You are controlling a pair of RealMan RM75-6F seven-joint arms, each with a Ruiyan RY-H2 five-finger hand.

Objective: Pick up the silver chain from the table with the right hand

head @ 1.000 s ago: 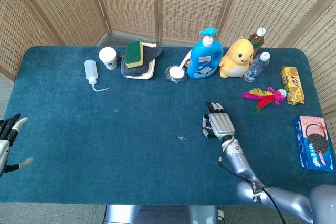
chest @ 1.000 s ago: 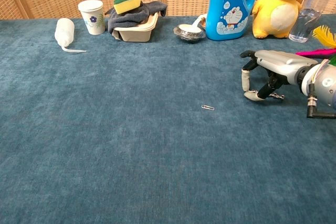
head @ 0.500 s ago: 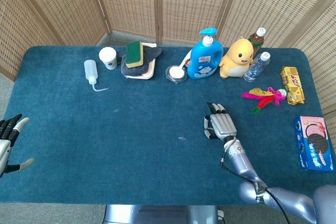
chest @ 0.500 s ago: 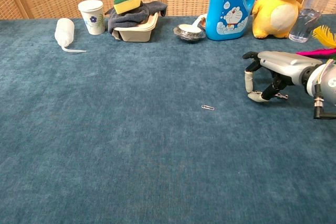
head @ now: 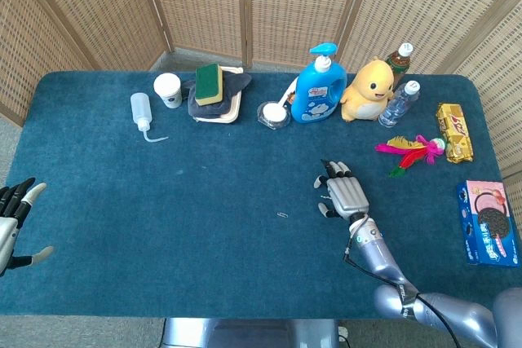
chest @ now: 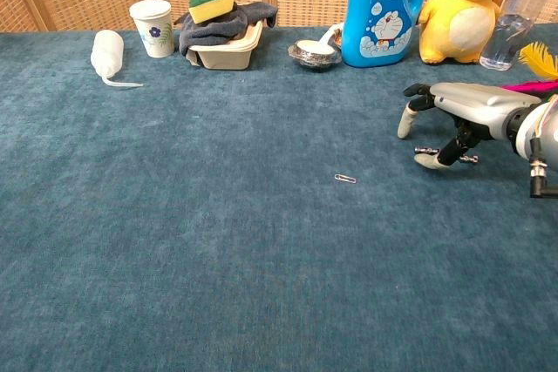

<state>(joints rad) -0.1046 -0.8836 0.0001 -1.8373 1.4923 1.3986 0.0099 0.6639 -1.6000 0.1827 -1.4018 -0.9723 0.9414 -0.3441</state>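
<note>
The silver chain (chest: 422, 151) lies on the blue table cloth as a thin short line; only its ends show from under my right hand (chest: 471, 109). That hand (head: 346, 193) hovers palm-down over the chain at the table's right of centre. Its fingers are spread and lifted, and its thumb tip is low beside the chain. Nothing is held in it. In the head view the hand hides most of the chain. My left hand (head: 11, 222) hangs off the table's left edge with its fingers apart and empty.
A small paper clip (chest: 345, 179) lies left of the right hand. Along the back stand a squeeze bottle (head: 141, 112), a cup (head: 168, 90), a sponge on a tray (head: 209, 84), a blue detergent bottle (head: 315, 90) and a yellow toy (head: 369, 89). A feather toy (head: 409, 151) and snack packs (head: 488, 221) lie at the right.
The right hand's fingers have lifted off the cloth and spread, and the hand has shifted slightly right and toward me. The chain stays on the table. The left hand has not moved.
</note>
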